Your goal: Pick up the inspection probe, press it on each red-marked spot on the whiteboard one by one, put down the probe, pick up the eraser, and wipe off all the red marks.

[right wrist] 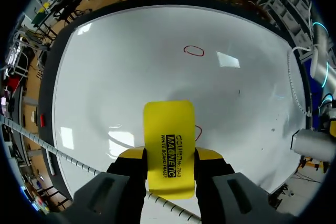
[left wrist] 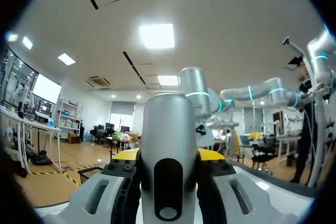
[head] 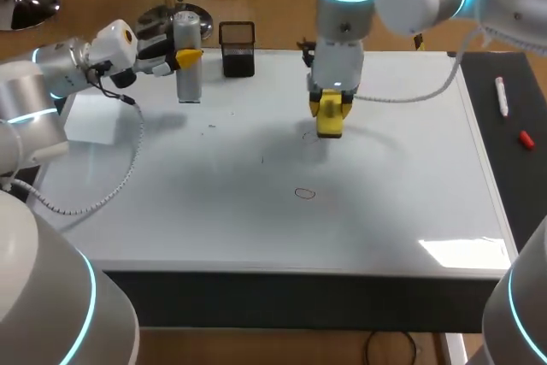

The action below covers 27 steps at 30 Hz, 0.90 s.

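Note:
The inspection probe [head: 188, 61], a grey cylinder, is upright over the whiteboard's [head: 256, 220] back left, its lower end well above the board. My left gripper [head: 190, 55] is shut on it from the side; the left wrist view shows the probe [left wrist: 169, 145] between the left gripper's [left wrist: 168, 158] fingers. My right gripper [head: 330, 102] is shut on the yellow eraser [head: 330, 119], held low over the board's back middle. A red mark [right wrist: 198, 131] peeks out beside the eraser [right wrist: 169, 145] held by the right gripper [right wrist: 170, 157]. A red oval [head: 305, 193] lies nearer the front, also visible ahead of the eraser [right wrist: 193, 51].
A black holder [head: 238, 49] stands at the back edge, right of the probe. On the dark strip right of the board lie a marker [head: 501, 96] and a red cap [head: 526, 138]. My left arm's cable [head: 102, 194] hangs over the board's left side.

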{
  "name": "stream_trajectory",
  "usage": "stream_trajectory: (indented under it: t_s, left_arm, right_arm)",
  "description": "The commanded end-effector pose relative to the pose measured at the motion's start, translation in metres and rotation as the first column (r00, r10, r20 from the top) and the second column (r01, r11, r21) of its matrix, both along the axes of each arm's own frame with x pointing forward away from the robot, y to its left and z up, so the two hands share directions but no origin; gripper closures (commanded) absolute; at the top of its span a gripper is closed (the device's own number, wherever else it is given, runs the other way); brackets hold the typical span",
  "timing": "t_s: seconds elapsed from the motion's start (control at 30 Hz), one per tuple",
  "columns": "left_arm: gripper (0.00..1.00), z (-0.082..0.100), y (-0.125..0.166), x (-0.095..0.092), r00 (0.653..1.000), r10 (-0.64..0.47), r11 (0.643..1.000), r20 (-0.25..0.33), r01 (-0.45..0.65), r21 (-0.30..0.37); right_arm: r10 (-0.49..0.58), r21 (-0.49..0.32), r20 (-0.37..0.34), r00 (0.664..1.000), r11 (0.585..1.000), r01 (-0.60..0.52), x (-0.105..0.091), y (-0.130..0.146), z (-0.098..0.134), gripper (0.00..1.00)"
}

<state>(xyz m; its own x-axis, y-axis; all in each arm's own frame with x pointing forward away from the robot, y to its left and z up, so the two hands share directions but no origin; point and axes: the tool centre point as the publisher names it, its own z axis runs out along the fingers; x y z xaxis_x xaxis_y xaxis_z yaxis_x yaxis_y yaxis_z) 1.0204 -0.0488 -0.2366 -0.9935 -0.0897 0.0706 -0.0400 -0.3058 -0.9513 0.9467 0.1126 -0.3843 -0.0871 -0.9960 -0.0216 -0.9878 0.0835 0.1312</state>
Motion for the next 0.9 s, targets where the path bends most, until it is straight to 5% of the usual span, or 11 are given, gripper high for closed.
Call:
stream_trajectory:
  t_s: [0.03, 0.37, 0.9]
  left_arm:
    - [1.0, 0.002, -0.001, -0.001, 1.0, 0.004, 1.0, 0.0, -0.004, 0.001]
    - [1.0, 0.002, -0.001, -0.001, 1.0, 0.004, 1.0, 0.0, -0.004, 0.001]
    - [1.0, 0.002, -0.001, -0.001, 1.0, 0.004, 1.0, 0.0, -0.004, 0.001]
  right_arm:
    - [0.01, 0.001, 0.052, 0.999, 1.0, -0.01, -0.007, 0.012, -0.002, 1.0]
    - [0.039, 0.05, 0.041, 0.998, 0.998, -0.041, -0.015, 0.045, -0.012, 1.0]
    - [0.095, 0.026, -0.015, 0.995, 0.995, -0.095, -0.002, 0.046, -0.028, 1.0]
